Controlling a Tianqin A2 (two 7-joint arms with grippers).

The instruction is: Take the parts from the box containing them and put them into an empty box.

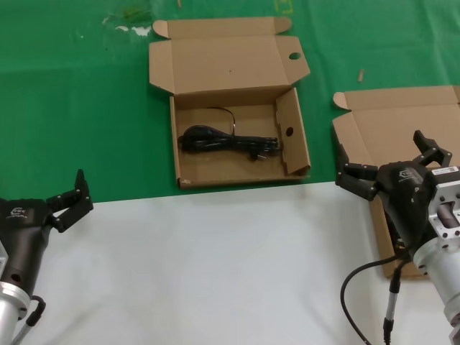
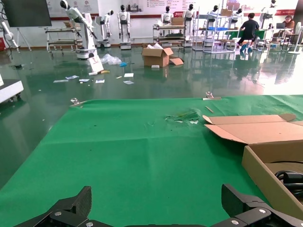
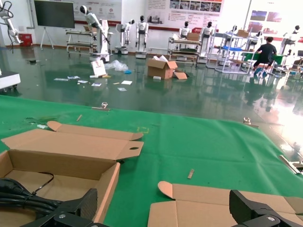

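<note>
The box with the round-holed lid tab (image 1: 175,144) lies open at the middle of the green mat. One black coiled power cord (image 1: 228,140) lies inside it. The box with plain rounded ears (image 1: 402,118) lies open at the right; my right arm hides its tray and whatever is in it. My right gripper (image 1: 377,147) is open and empty above that box's near left part. In the right wrist view the gripper (image 3: 163,203) hangs over the plain lid (image 3: 213,203), with the cord (image 3: 23,198) to one side. My left gripper (image 1: 65,188) is open and empty at the mat's front left.
The front half of the table is a white surface (image 1: 215,266). A green mat (image 1: 79,108) covers the back half. The left wrist view shows my open gripper (image 2: 155,198) over bare mat, with the holed box's wall (image 2: 265,177) off to the side.
</note>
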